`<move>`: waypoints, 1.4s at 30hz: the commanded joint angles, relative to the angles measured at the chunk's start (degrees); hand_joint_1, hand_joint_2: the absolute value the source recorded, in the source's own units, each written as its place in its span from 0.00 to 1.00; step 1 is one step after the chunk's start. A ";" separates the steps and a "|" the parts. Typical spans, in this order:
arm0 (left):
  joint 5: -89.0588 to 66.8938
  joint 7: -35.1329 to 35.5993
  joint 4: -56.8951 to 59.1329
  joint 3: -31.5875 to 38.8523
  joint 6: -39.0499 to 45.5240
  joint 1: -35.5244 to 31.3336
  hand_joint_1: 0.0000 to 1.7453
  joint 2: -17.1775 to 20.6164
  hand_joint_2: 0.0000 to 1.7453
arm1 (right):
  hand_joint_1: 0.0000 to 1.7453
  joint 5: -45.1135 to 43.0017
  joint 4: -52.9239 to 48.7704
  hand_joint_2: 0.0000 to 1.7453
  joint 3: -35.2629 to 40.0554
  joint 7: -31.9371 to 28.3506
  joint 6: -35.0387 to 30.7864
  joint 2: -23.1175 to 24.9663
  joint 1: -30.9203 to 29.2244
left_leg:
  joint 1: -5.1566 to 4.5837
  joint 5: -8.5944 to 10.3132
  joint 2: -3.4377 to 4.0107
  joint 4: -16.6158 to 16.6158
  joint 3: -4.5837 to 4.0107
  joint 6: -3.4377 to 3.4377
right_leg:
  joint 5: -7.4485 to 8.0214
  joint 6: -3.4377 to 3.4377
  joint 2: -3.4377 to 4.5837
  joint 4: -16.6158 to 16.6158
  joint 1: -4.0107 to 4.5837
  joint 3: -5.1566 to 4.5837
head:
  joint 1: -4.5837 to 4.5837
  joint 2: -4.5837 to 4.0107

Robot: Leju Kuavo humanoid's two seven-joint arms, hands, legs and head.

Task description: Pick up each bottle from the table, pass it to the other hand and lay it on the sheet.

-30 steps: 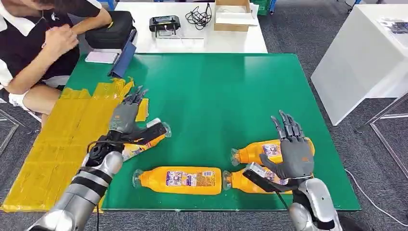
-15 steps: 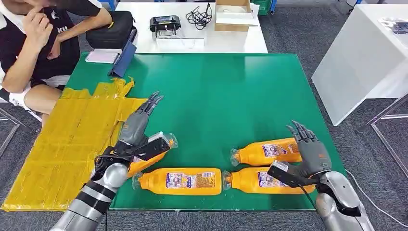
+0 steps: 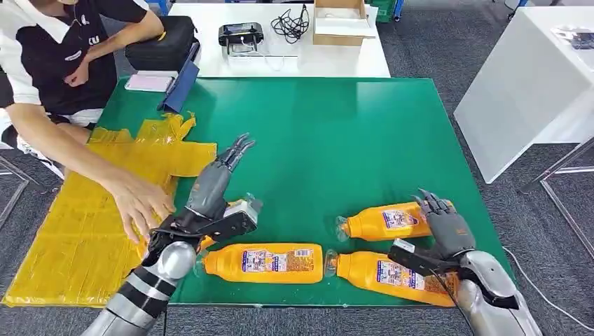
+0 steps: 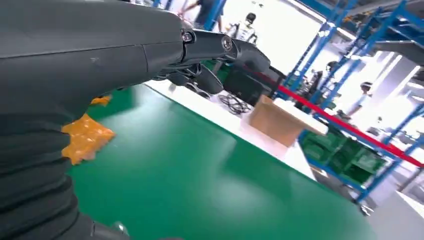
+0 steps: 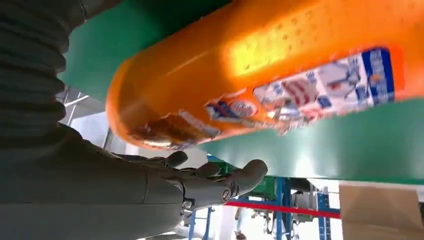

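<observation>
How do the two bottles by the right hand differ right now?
The far bottle lies partly under the right hand, tilted slightly; the near bottle lies with its base by the table's front edge. The near one's label is partly hidden by the black wrist camera. Both are orange, lying down, caps pointing left.

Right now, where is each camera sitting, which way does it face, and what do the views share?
Head view: high on the body, looking forward and down at the green table, yellow sheet and orange bottles; both silver arms show, left robot hand and right robot hand.
Left wrist view: behind the left robot hand, facing across the table toward the cardboard box.
Right wrist view: behind the right robot hand, close on the far right bottle.
Shared: head and right wrist views both show that bottle.
</observation>
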 commanded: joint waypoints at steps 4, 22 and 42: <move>2.02 -0.94 1.33 -3.61 -0.74 -2.66 0.00 -0.50 1.00 | 0.00 0.15 15.85 1.00 4.43 -1.82 -0.51 2.22 -7.85 | 0.07 -0.06 0.12 -0.02 0.19 -0.07 | -0.01 -0.05 0.13 -0.08 0.06 0.19 | 0.02 0.00; 5.28 -1.89 0.36 -5.52 -0.26 -2.24 0.00 -1.51 1.00 | 1.00 12.92 28.13 1.00 7.39 9.42 -18.28 4.58 -14.51 | 0.08 -0.08 0.18 -0.04 0.46 -0.10 | -0.03 -0.07 0.12 -0.10 0.07 0.47 | 0.02 0.00; 12.26 -3.00 -3.18 -7.22 -5.77 1.52 0.00 -2.06 1.00 | 1.00 -2.58 -23.03 1.00 -19.92 -9.75 -29.68 23.32 4.14 | 0.07 -0.11 0.04 0.02 0.25 -0.10 | -0.13 -0.07 0.03 0.03 0.07 0.23 | 0.04 0.00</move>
